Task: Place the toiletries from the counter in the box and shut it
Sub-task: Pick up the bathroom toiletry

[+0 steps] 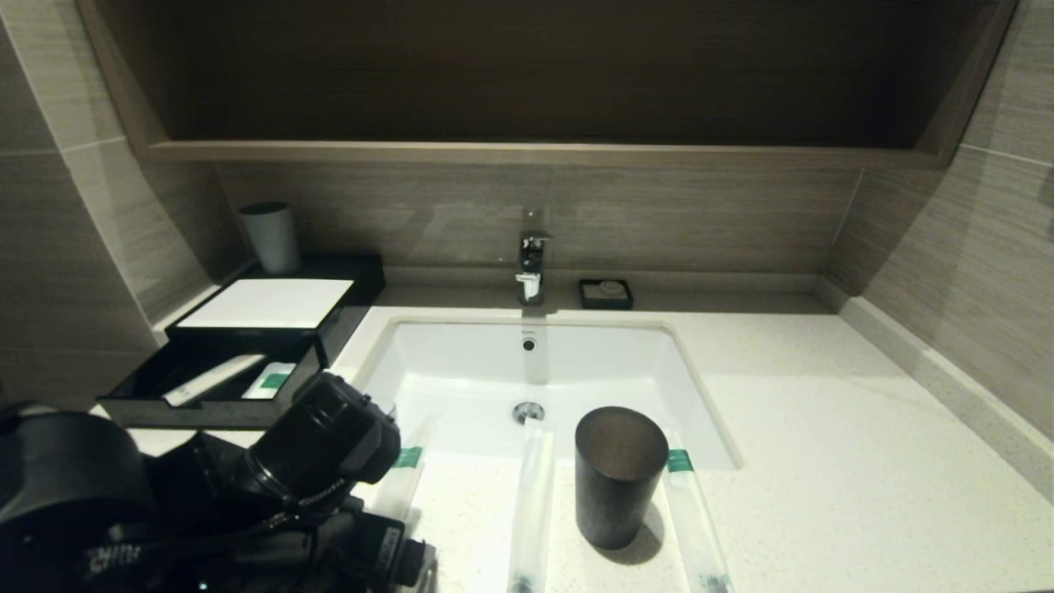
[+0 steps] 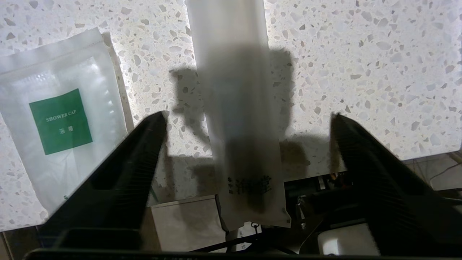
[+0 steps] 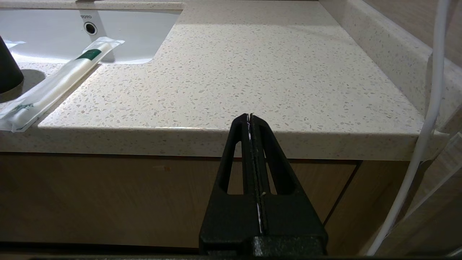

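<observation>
The left gripper [image 2: 249,122] hung low over the front edge of the cream-white speckled stone counter [image 1: 840,461], its black fingers [image 2: 137,151] spread wide on either side of a long narrow translucent white sachet [image 2: 238,119] without touching it. That sachet lay flat, its printed end overhanging the counter's front edge. Just beside it lay a shorter flat rectangular sachet with a green label reading "SHOWER CAP" [image 2: 59,121].

In the head view the left arm's dark bulk covered the near-left corner of the counter. A second long sachet [image 1: 531,502] ran from the front lip of the white rectangular sink basin [image 1: 461,354] toward the near edge. A third long sachet with a green band [image 1: 696,519] lay to its right. Between these two stood a dark cylindrical cup [image 1: 617,478], upright and close against both.

The low black box with a white top panel [image 1: 272,303] sat at the back left, its shallow drawer [image 1: 140,387] pulled out, with a long pale sachet [image 1: 212,379] and a green-labelled packet [image 1: 272,380] inside.

The right gripper [image 3: 251,117] was parked in front of the counter's front edge, fingers pressed together on nothing.
</observation>
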